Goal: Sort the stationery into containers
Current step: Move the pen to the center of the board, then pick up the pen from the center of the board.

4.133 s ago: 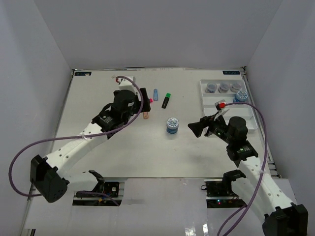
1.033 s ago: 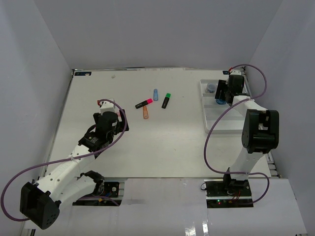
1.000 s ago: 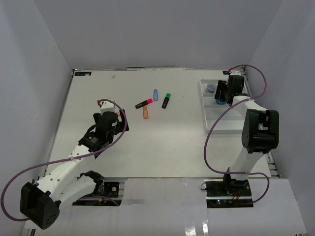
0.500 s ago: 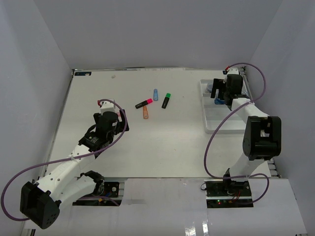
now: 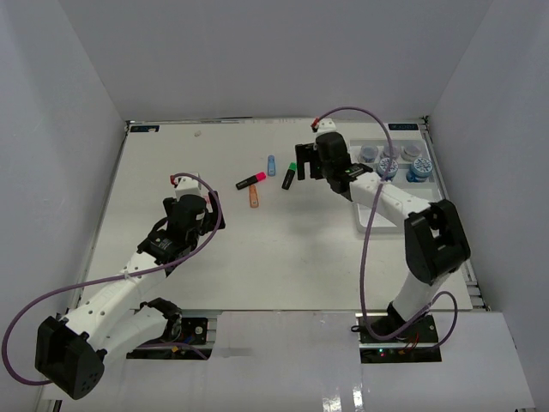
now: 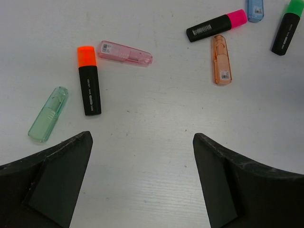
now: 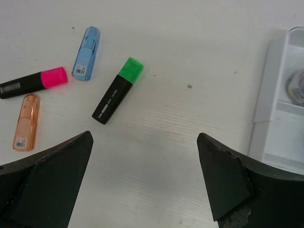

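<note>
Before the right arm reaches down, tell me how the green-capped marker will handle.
The green-capped marker looks like hard plastic, so probably stiff and light. It lies flat on the table, so tipping seems unlikely. Its smooth body may slip in the open right gripper; whether it rolls, I cannot tell.

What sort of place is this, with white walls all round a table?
Probably a robot test booth in a lab: plain white walls box in the table, a left arm and right arm are bolted at its near edge, and highlighters and a sorting tray are laid out on it.
</note>
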Action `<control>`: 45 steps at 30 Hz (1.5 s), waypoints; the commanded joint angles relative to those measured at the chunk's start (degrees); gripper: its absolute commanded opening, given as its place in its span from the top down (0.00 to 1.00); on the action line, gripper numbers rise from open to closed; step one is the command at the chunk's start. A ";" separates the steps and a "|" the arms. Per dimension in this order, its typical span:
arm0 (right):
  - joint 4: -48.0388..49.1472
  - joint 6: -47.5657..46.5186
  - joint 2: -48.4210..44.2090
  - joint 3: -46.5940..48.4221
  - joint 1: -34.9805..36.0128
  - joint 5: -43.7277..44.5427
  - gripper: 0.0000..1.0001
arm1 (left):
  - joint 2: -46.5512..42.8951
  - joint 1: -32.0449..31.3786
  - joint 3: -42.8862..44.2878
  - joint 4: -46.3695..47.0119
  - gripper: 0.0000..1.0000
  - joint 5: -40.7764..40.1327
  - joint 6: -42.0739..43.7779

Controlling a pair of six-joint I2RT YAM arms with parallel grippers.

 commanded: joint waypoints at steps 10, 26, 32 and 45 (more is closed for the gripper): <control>-6.83 10.73 23.99 24.57 6.03 12.29 0.06 | -0.06 0.29 1.18 -0.85 0.02 0.00 -0.64; -10.51 12.84 39.64 35.23 6.30 14.32 0.20 | -0.33 0.29 1.27 -0.76 0.02 1.05 -0.73; -10.43 15.03 36.58 28.91 6.21 15.20 0.47 | -0.33 0.29 1.18 -0.76 0.02 1.14 -0.81; -5.51 12.67 11.63 1.86 5.33 17.83 0.78 | -0.50 0.29 1.27 -0.85 0.02 1.14 -0.82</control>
